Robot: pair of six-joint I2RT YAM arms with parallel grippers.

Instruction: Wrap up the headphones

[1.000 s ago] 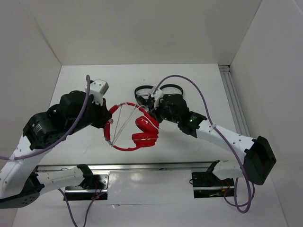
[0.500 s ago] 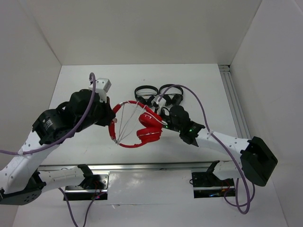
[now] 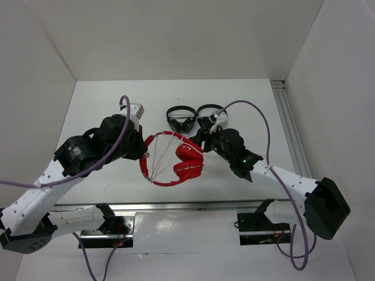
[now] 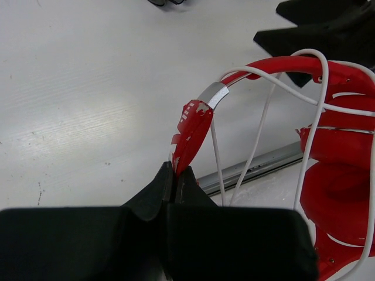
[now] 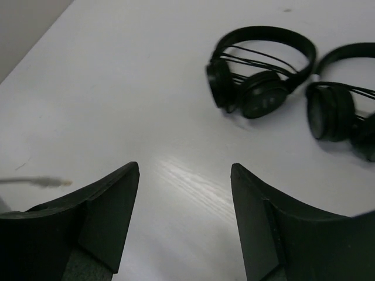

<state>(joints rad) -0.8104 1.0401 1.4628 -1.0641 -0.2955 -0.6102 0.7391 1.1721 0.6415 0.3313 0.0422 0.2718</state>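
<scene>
2 pincers were at work. The left gripper was clenched on the red middle of the headband of the headphones, with the band rising straight out of its pinched jaws. From that grip the headphones stood on edge over the table, between the 2 arms, with the cups toward the right arm. Whether the cups touched the table could not be told. The white cable ran in several strands across the arc of the headband, from one side of the band to the other.

The right gripper was released, its jaws apart with nothing between them. It sat just beside the cups and faced the 2 black headphones lying farther back. A pale cable tip lay loose at the left edge of its view.

The winding looked partly done, with the right pincer between passes. The next move called for it to catch the loose cable and lead a further turn around the band while the left gripper kept its pinch.
</scene>
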